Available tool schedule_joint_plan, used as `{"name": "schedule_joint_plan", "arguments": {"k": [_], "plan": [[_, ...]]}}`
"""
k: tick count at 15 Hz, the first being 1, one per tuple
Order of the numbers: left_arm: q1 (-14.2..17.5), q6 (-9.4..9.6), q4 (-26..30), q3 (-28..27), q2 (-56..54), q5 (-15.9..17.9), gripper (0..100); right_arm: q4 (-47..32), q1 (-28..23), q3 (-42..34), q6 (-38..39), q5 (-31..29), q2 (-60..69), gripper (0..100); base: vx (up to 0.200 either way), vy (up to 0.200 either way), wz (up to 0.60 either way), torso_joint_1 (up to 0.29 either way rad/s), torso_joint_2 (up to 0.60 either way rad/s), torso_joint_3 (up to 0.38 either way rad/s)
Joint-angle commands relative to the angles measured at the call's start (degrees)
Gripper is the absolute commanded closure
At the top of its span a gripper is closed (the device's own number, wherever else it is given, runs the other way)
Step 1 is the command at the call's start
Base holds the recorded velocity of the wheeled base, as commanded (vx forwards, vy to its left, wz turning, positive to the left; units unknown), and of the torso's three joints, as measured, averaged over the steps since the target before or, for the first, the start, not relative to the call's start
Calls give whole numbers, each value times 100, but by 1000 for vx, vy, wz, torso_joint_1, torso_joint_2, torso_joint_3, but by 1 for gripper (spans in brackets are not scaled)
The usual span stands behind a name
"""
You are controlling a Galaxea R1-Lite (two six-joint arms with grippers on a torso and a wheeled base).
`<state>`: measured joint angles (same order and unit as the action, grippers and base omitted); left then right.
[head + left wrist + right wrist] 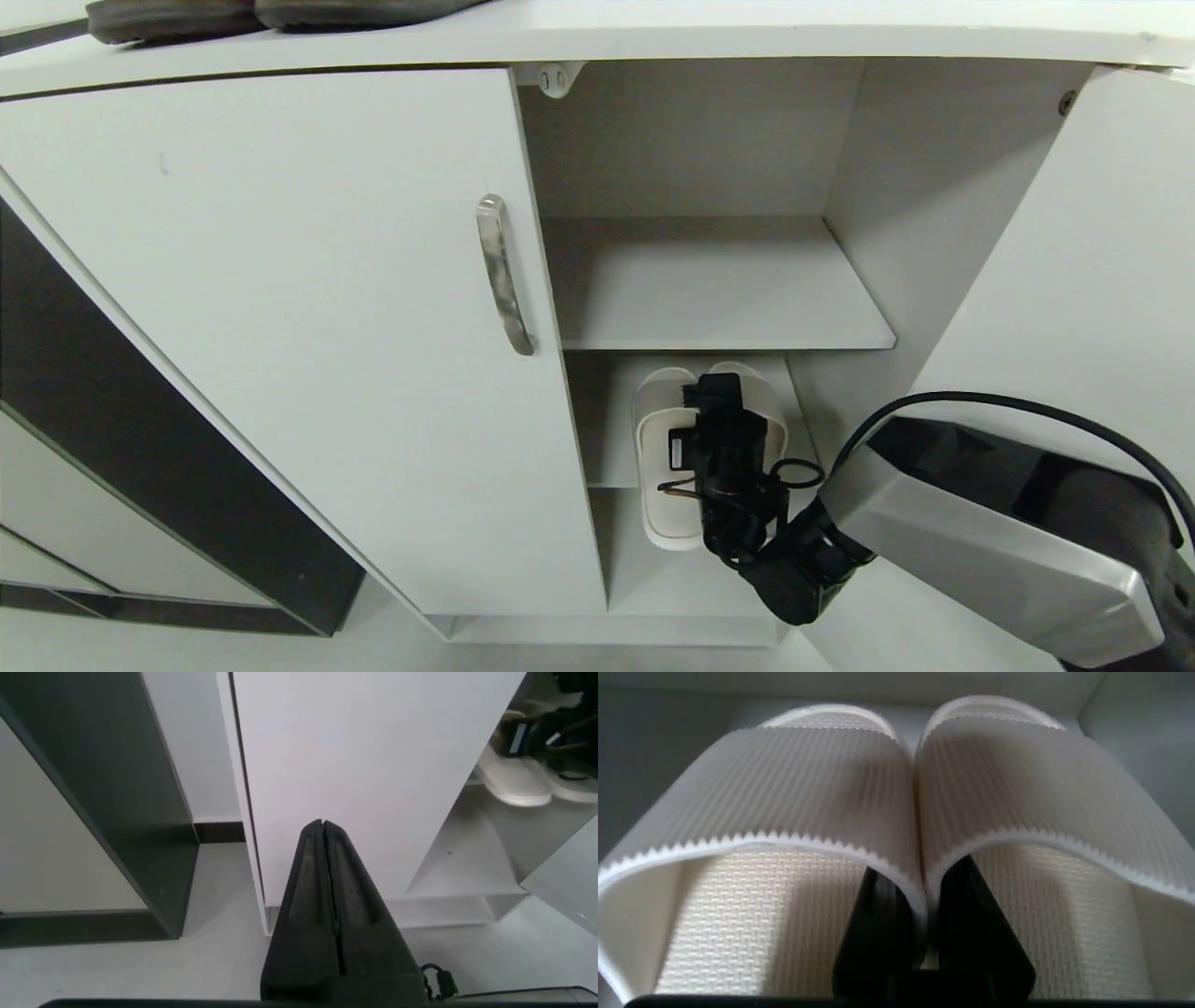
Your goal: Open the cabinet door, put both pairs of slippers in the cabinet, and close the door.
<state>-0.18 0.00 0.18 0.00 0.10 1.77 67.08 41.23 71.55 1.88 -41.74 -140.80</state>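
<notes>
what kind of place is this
Probably a home-style entryway, or a mock-up of one: a white shoe cabinet, white slippers on its low shelf, dark slippers on its top.

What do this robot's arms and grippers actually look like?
The right arm wears a silver-grey angular shell over black, with a black cable arching above it. The black right gripper trails thin looped wires. The left gripper has flat, matte black, tapering jaws.
</notes>
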Motion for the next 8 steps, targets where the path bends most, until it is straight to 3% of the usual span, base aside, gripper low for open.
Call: {"name": "schedule_joint_plan", "arguments": {"k": [1, 8], "plan": [[1, 0, -1, 0, 8, -1, 100, -222, -177, 501, 6, 34, -308, 100, 0, 0, 0, 0, 0, 0], [1, -9, -1, 0, 8, -10, 100, -1136, -291, 1801, 6, 52, -571, 100, 0, 0, 0, 0, 0, 0]]}}
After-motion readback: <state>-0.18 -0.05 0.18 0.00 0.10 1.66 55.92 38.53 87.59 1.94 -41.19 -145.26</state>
